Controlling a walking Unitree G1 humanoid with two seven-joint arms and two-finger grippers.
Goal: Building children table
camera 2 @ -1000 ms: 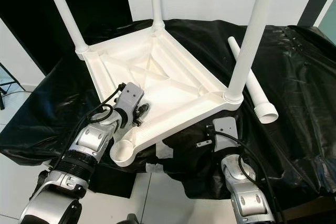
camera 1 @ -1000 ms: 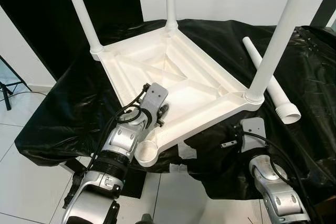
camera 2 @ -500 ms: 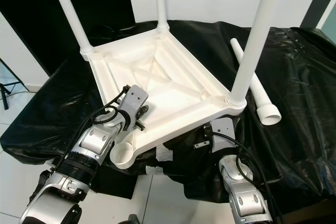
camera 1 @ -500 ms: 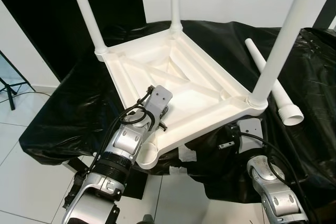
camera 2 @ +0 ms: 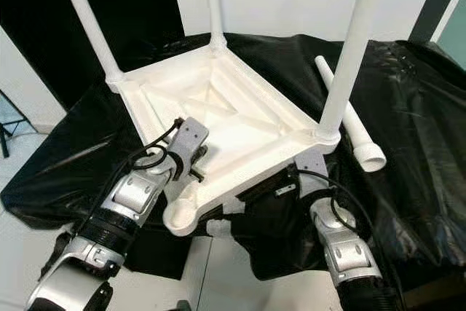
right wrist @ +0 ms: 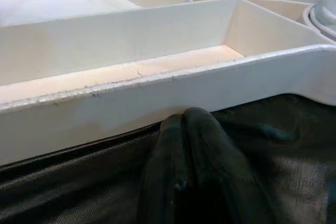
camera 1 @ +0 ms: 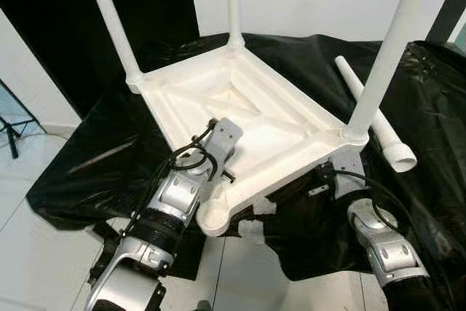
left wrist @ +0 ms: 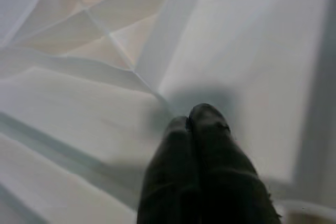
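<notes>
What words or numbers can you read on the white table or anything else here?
None: no readable text in any view.
The upside-down white table top, its legs, the loose leg and the black sheet carry no print.
A small light tag on the right arm's wrist is too small to read.

Children's table [camera 1: 240, 118] — white plastic, upside down on a surface draped in black sheeting [camera 1: 109, 158]. Underside faces up: raised outer rim, diagonal stiffening ribs crossing to a recessed centre. Three round white legs [camera 1: 382, 52] fitted upright in corner sockets. Fourth corner socket [camera 1: 213, 218] open and legless, overhanging the near edge of the sheeting. Loose leg [camera 1: 371, 111] — white tube with a flared open end, lying flat on the sheeting just beside the table's right side.
</notes>
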